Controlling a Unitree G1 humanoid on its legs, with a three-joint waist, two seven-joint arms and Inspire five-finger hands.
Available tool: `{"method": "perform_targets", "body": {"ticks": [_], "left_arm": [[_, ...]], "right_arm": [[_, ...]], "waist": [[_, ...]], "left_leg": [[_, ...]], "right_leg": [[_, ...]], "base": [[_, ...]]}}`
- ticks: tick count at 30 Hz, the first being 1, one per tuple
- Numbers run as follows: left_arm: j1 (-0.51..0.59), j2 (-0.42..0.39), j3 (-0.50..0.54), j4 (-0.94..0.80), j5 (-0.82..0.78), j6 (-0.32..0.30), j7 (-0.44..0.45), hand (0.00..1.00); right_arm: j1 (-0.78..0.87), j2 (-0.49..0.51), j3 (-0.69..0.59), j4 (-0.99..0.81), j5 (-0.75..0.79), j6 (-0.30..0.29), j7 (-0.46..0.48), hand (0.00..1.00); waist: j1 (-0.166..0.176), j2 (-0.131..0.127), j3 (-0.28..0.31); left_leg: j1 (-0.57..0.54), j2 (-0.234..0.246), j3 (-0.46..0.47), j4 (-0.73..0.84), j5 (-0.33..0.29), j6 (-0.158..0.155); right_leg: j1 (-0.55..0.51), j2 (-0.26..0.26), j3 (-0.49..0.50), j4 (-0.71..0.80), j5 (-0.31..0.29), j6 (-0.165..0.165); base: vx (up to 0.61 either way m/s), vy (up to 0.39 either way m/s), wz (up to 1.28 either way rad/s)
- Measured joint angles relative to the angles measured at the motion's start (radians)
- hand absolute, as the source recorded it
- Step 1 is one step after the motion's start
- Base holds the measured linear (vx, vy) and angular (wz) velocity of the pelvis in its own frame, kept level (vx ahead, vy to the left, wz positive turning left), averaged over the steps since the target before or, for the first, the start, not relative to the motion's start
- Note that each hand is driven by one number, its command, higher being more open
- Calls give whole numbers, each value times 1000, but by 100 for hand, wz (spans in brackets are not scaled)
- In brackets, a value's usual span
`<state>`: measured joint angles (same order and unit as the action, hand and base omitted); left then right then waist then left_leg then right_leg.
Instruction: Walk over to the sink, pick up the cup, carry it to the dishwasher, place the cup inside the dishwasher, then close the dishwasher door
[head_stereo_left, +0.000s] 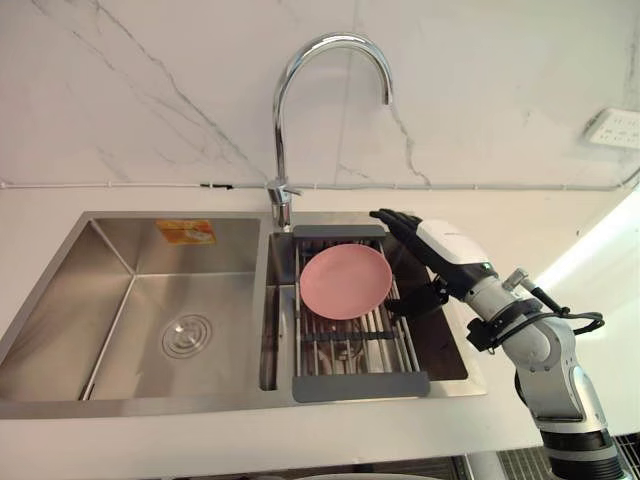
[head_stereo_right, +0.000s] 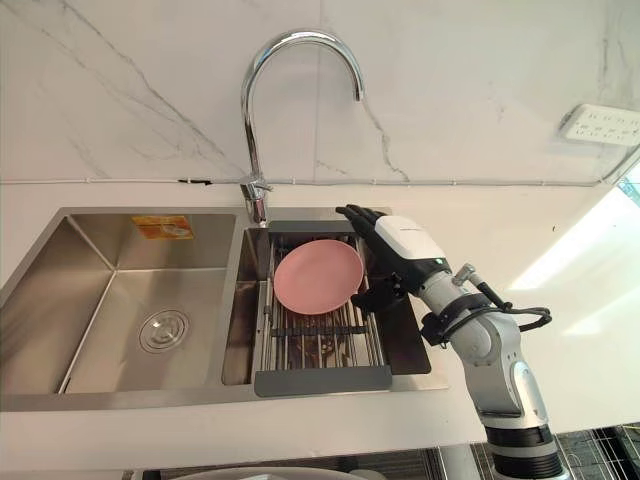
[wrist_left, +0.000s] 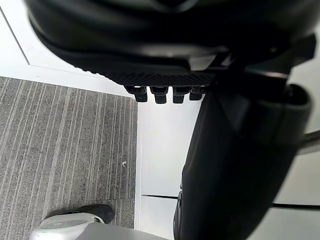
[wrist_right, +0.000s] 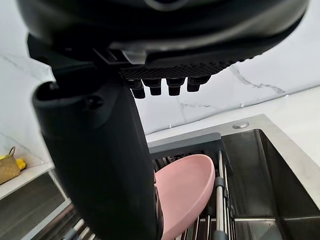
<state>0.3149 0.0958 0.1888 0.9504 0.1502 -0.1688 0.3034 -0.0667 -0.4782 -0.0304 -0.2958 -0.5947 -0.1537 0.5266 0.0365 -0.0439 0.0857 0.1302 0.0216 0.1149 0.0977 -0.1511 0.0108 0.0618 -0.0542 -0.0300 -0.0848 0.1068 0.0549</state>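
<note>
The left hand (wrist_left: 165, 55) is seen above a grey carpeted floor, its fingers relaxed and nothing held. In the sink (head_stereo_left: 60, 290) set into the white table (head_stereo_left: 200, 440), the left basin holds nothing but its drain (head_stereo_left: 187, 336). Past the faucet (head_stereo_left: 280, 150), the right basin is spanned by a grey drying rack (head_stereo_left: 360, 384), and on its bars a pink shallow dish (head_stereo_left: 346, 281) is laid. No cup can be made out, so the task's thing cannot be placed; it may be hidden, or the dish may be meant. The right hand (head_stereo_left: 445, 250) hovers over the rack's right edge, just beside the dish, with fingers straight and nothing gripped. The main risk is judged to be a grasp at the wrong thing. If the dish is taken, its thin rim could slip from the fingers, or it could be pushed along the bars and knocked against the rack's frame.
</note>
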Motion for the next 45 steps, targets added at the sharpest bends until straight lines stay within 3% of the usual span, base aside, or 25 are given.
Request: {"method": "perform_targets", "body": {"ticks": [7,17,27,45], "left_arm": [[-11,3,12,0,7,11,-1,100],[-12,3,21,0,7,12,-3,100],[-14,4,19,-1,7,29,-3,100],[-13,14,-23,-1,-11,31,6,100]], "right_arm": [[-15,-12,0,9,2,-2,80,100],[-48,-33,3,14,3,-4,145,100],[-46,-41,39,14,2,-43,149,100],[118,32,79,16,-226,-127,-177,100]], "waist": [[2,-20,-11],[1,-28,-16],[0,-28,-16],[-7,-19,-4]], "left_leg": [[0,0,-9,-21,15,-3],[0,0,-7,-22,17,-3],[0,0,2,-24,18,-3],[1,0,-1,-32,24,-7]], "right_leg": [[-6,0,-8,0,1,-2],[-7,1,-6,-1,4,-4],[-11,1,2,0,7,-4],[-13,2,-3,-5,7,-3]], "base": [[-42,-32,3],[-43,-19,-1],[-41,-17,-2],[-5,-2,0]]}}
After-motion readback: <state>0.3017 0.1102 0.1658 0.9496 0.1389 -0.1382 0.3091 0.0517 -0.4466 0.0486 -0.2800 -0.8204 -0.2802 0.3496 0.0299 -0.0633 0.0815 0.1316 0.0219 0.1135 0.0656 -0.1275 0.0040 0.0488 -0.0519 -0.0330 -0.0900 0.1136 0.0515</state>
